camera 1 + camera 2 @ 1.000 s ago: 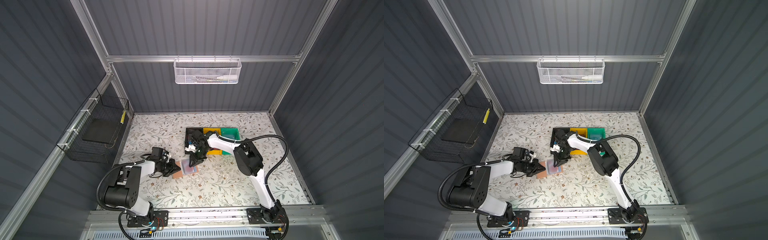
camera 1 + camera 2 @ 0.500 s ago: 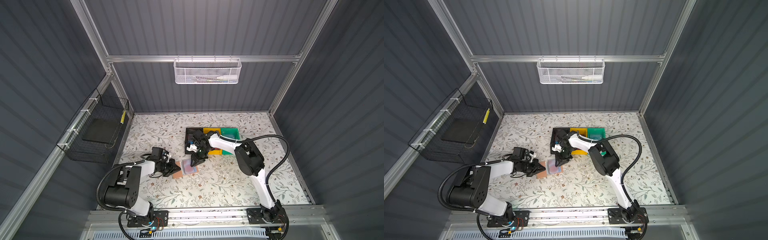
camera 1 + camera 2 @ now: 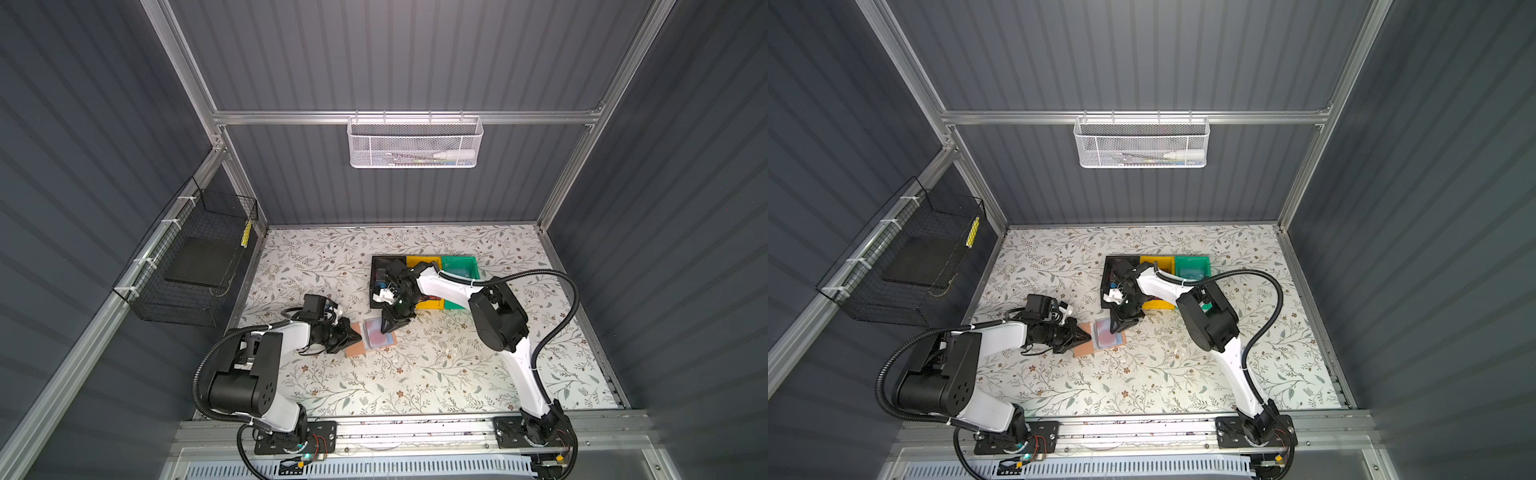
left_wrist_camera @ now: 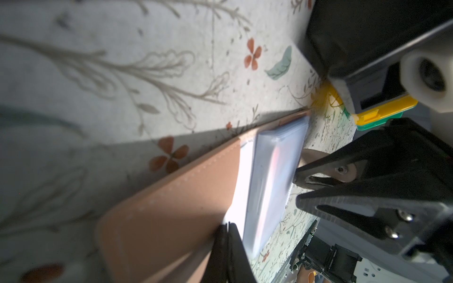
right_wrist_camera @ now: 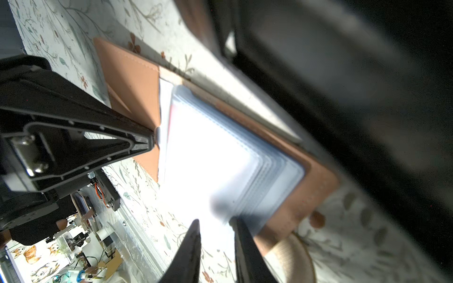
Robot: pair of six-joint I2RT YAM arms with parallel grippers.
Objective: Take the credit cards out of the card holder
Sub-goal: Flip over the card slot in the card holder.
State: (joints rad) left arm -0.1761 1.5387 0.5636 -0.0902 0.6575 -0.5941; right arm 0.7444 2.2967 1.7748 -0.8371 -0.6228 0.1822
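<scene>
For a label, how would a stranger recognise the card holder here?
On the floral table, find the row of coloured bins. Just on the robot's side of them lies the card holder: flat, tan, open, with bluish sleeves, unlike the deep bins.

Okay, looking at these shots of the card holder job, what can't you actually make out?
- Cards inside the tan booklet card holder: glare whitens its bluish plastic sleeves in the right wrist view; top views too small.
- Whether the right gripper pinches a sleeve: blurred there.
- Black plastic bin contents: right arm covers them in both top views.
- White mesh wall basket contents: too small.
</scene>
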